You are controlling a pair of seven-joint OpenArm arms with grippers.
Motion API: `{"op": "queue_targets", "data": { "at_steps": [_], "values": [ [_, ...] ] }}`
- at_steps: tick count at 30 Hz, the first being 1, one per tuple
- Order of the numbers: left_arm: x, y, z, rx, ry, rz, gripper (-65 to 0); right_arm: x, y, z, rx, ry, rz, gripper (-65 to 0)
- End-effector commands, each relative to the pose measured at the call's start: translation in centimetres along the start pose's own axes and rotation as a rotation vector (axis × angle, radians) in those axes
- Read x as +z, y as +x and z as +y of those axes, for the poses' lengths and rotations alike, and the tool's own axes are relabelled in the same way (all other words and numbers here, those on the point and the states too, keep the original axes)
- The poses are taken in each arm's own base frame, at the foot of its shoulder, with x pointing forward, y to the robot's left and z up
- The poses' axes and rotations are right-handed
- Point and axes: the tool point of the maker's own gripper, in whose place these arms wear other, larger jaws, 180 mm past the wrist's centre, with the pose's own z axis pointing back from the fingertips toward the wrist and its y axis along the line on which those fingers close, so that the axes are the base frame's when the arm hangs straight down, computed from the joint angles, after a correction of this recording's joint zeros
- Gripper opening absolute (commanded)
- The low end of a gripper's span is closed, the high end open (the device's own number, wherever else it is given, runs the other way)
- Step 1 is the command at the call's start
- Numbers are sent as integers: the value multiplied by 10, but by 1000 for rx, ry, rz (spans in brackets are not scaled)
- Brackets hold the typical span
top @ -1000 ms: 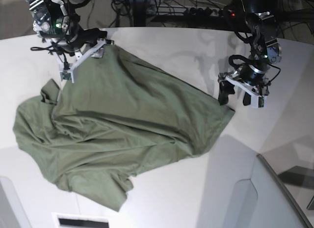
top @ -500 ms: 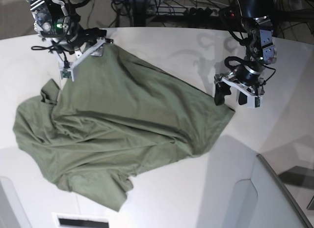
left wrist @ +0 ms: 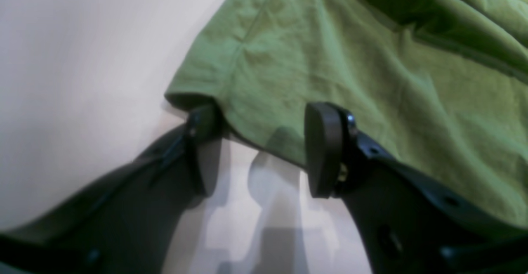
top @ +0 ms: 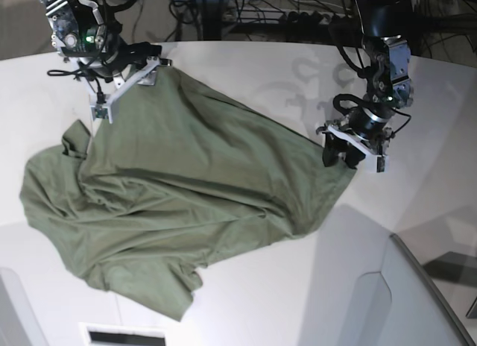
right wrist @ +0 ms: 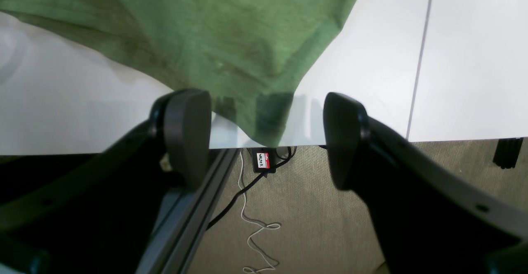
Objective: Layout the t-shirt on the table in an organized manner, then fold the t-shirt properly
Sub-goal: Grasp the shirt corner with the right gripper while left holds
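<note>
- Base view: t-shirt (top: 179,204) lies crumpled and spread across the white table (top: 246,301), hem corners near both arms.
- Left gripper (left wrist: 255,150): jaws apart, straddling the shirt's hem corner; one finger (left wrist: 202,129) sits under the edge. Not clamped.
- Right gripper (right wrist: 266,138): jaws wide apart at the table's far edge, shirt corner between them, untouched.
- Cables (right wrist: 255,208) on the floor below.

The base view looked down over the whole table (top: 246,66); both wrist views sat close, each sharing a t-shirt (top: 186,189) corner
</note>
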Motion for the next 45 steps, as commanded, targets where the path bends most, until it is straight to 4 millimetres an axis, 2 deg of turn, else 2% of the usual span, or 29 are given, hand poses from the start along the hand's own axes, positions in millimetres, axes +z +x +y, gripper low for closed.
{"op": "queue_targets", "data": {
  "at_steps": [1, 3, 7, 8, 10, 13, 18, 22, 26, 30, 34, 39, 43, 45],
  "values": [
    [-1, 19, 2, -6, -3, -55, -352, 3, 8, -1, 1, 0, -29, -260],
    [-4, 24, 2, -7, -4, -65, -354, 3, 9, -1, 1, 0, -31, -260],
    [-10, 17, 4, 19, -2, -41, -359, 3, 9, -1, 1, 0, -31, -260],
    [-12, 18, 5, 22, -2, -39, -377, 3, 9, -1, 3, 1, -31, -260],
    [-13, 18, 5, 24, -2, -38, -462, 3, 9, -1, 4, 0, -31, -260],
    [-15, 28, 3, 19, -5, -58, -645, 3, 9, -1, 4, 0, -31, -260],
    [-14, 43, 5, 5, 1, -95, -650, 3, 9, -1, 4, 0, -32, -260],
    [-14, 47, 9, 1, 7, -102, -650, 3, 9, -1, 4, 0, -32, -260],
    [-11, 62, 22, 27, 43, -144, -650, 3, 8, 0, 7, 3, -25, -260],
    [-3, 70, 45, 81, 106, -186, -650, 3, 4, 1, 9, 6, -18, -260],
    [0, 84, 54, 147, 116, -243, -650, 3, -5, 4, 5, 20, 0, -254],
    [2, 89, 54, 182, 110, -270, -650, 7, -16, 40, 30, 238, 57, -257],
    [1, 93, 54, 181, 109, -276, -650, -2, -27, 39, -56, 296, 124, -258],
    [1, 92, 54, 179, 111, -272, -650, -7, -25, 40, -72, 306, 122, -258]
  ]
}}
